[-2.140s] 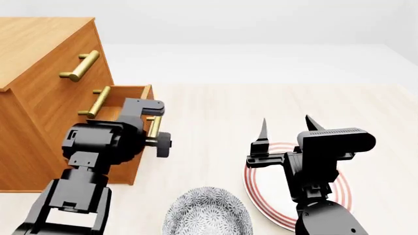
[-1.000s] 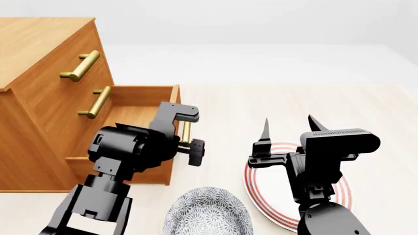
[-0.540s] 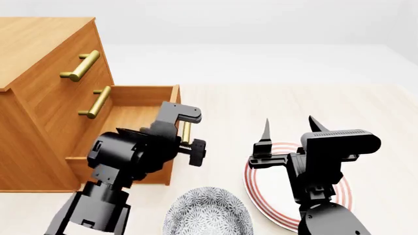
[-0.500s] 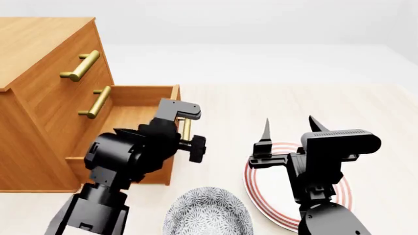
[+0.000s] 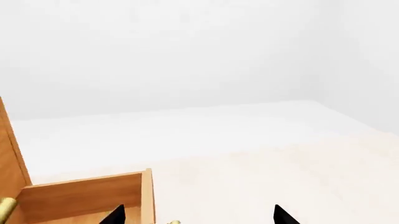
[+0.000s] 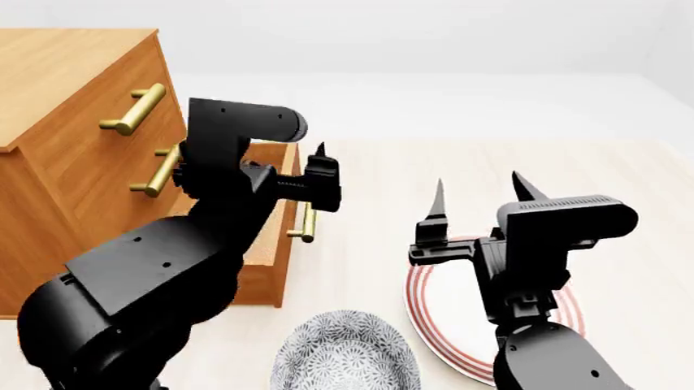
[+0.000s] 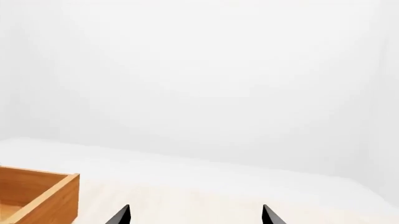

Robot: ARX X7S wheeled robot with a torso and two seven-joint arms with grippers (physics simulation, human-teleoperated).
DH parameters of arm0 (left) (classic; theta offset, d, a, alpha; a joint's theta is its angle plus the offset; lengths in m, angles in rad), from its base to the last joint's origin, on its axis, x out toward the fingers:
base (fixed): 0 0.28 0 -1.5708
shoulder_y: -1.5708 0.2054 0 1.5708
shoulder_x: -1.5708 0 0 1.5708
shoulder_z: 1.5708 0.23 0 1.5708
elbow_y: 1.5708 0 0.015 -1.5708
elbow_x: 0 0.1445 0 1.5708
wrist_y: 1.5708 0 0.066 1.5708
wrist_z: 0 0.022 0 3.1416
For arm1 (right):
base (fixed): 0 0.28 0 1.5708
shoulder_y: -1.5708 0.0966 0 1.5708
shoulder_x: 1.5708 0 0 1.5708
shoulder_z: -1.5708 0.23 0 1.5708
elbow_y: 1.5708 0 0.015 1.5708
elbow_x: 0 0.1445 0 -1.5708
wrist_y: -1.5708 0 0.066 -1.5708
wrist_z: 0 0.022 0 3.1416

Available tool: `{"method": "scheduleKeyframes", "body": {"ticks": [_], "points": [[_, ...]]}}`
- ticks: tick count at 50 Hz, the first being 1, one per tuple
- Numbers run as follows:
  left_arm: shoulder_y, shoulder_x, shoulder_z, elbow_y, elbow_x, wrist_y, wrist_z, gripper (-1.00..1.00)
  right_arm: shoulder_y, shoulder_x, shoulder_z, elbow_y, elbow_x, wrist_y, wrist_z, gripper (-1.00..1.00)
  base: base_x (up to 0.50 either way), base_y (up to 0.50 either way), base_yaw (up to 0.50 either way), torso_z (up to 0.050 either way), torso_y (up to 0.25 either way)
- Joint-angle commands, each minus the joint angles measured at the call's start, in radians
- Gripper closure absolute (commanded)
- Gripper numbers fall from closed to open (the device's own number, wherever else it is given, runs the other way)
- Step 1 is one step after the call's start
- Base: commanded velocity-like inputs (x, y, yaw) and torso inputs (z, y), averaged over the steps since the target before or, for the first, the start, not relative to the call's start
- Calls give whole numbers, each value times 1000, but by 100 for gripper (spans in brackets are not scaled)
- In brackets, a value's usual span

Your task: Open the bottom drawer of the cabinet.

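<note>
The cabinet (image 6: 65, 89) stands at the left, with three stacked drawers with brass handles. Its bottom drawer (image 6: 269, 276) is pulled well out; its brass handle (image 6: 307, 223) is free. The drawer's wooden wall also shows in the left wrist view (image 5: 81, 196) and in the right wrist view (image 7: 37, 193). My left gripper (image 6: 288, 166) is open and empty, raised above the drawer's front edge; its two tips stand wide apart in the left wrist view (image 5: 198, 217). My right gripper (image 6: 480, 199) is open and empty above the plate, also seen in its own wrist view (image 7: 195, 215).
A white plate with red rings (image 6: 428, 325) lies under my right arm. A grey patterned bowl (image 6: 344, 357) sits near the front, between the arms. The pale floor stretches behind and to the right of the drawer.
The bottom drawer slid farther out while my left gripper held its handle. The left gripper has since let go and risen above the drawer. The right arm has barely moved.
</note>
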State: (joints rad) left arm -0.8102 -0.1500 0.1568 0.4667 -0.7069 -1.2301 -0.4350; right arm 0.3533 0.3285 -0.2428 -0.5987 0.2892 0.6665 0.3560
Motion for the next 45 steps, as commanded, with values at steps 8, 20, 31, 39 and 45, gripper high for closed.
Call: {"method": "scheduleKeyframes", "body": {"ticks": [8, 20, 31, 39, 45], "points": [[339, -131, 95, 336, 208, 440, 16, -100, 241, 44, -110, -107, -123, 4, 2, -100, 0, 0, 0, 0, 0], [320, -140, 128, 368, 328, 560, -16, -100, 306, 56, -138, -218, -143, 29, -4, -100, 0, 0, 0, 0, 0], [197, -128, 101, 488, 283, 442, -61, -100, 374, 71, -146, -347, -159, 117, 3, -100, 0, 0, 0, 0, 0], [104, -116, 81, 544, 228, 353, -97, -100, 394, 75, -131, -379, -149, 150, 4, -100, 0, 0, 0, 0, 0], [89, -124, 79, 571, 206, 344, -119, -100, 405, 75, -131, -397, -146, 170, 6, -100, 0, 0, 0, 0, 0]]}}
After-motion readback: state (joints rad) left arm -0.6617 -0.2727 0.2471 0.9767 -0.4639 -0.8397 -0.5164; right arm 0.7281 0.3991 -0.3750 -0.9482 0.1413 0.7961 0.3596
